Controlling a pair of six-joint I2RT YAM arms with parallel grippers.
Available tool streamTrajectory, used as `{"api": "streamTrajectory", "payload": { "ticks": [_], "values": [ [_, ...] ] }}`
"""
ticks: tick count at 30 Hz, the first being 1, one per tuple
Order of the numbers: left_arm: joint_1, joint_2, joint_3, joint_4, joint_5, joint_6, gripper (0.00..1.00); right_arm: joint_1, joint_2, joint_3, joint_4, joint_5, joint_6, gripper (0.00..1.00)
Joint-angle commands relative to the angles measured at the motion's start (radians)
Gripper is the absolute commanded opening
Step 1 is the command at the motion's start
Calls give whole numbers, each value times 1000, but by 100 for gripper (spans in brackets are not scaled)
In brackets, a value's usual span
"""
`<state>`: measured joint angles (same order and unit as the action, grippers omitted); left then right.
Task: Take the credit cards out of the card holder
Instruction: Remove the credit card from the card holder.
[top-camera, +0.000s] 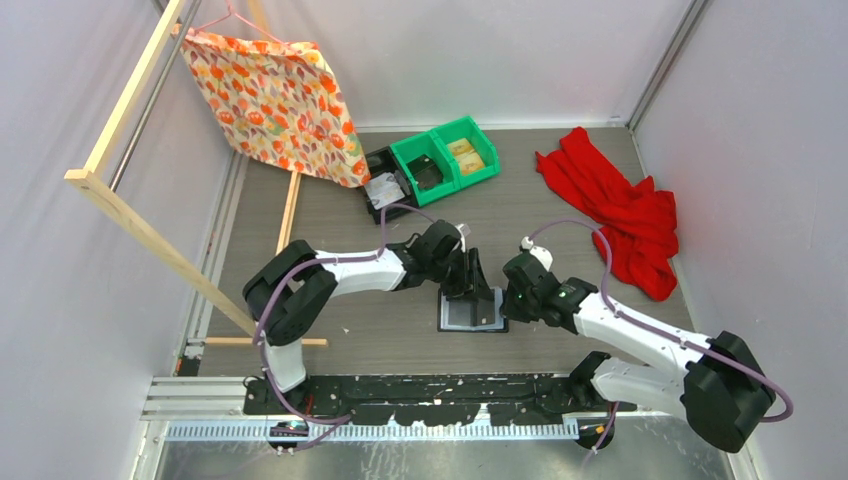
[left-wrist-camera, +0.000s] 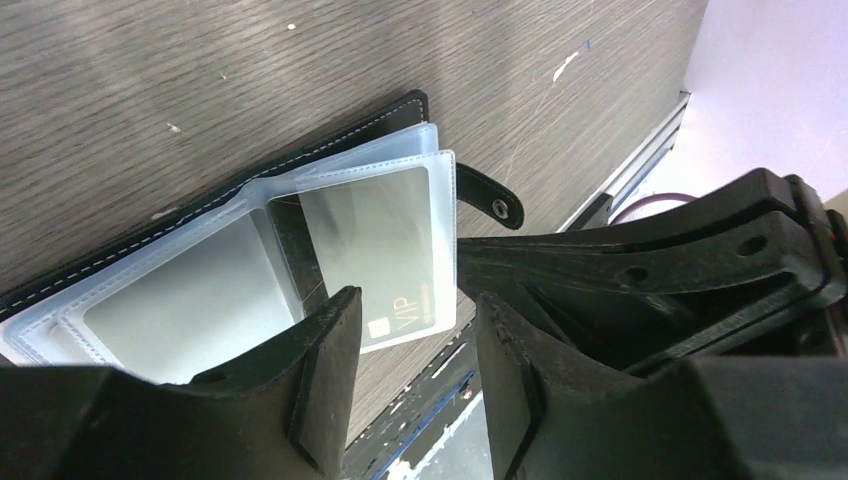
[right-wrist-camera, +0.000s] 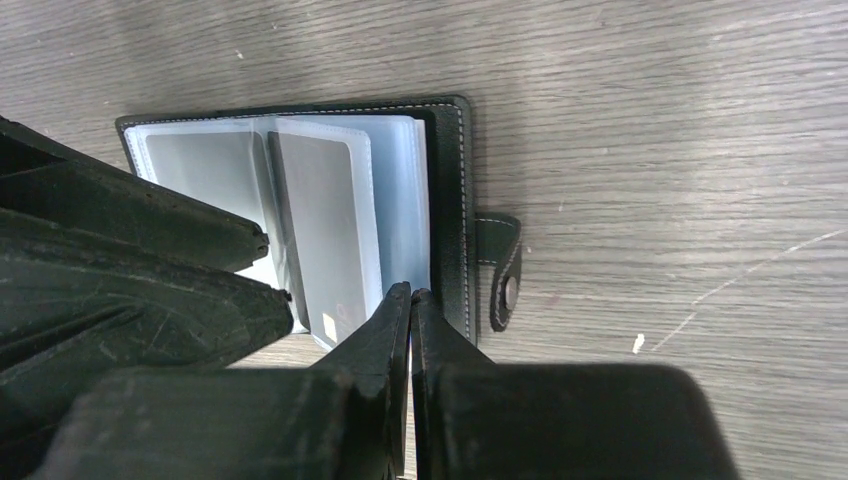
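The black card holder (top-camera: 470, 318) lies open on the table, its clear sleeves up. In the left wrist view (left-wrist-camera: 100, 265) a pale grey credit card (left-wrist-camera: 385, 250) marked VIP lies inside the right sleeve, and another card (left-wrist-camera: 190, 300) sits in the left sleeve. My left gripper (left-wrist-camera: 415, 345) is open and empty just above the VIP card's near edge. My right gripper (right-wrist-camera: 410, 293) is shut, its tips at the right edge of the holder's right sleeves (right-wrist-camera: 400, 200), beside the snap tab (right-wrist-camera: 503, 270). I cannot tell whether it pinches a sleeve.
Two green bins (top-camera: 447, 160) and a black bin (top-camera: 385, 182) stand at the back centre. A red cloth (top-camera: 615, 205) lies at the back right. A floral cloth (top-camera: 275, 100) hangs from a wooden frame (top-camera: 150, 235) on the left.
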<state>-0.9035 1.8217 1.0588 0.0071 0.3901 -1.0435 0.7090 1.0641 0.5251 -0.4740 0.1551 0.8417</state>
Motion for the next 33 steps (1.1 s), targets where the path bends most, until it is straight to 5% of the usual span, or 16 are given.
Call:
{"api": "streamTrajectory", "payload": {
  "ticks": [1, 12, 28, 33],
  "values": [
    [-5, -1, 25, 6, 14, 2, 46, -8, -60, 8, -47, 56, 8, 7],
    [-2, -94, -7, -41, -54, 16, 44, -16, -137, 61, -143, 76, -30, 16],
    [34, -68, -136, 116, 21, -64, 44, -79, 42, 1, 157, -181, 35, 23],
    [40, -20, -118, 121, 41, -52, 45, -88, 43, -36, 172, -158, 53, 30]
  ]
}}
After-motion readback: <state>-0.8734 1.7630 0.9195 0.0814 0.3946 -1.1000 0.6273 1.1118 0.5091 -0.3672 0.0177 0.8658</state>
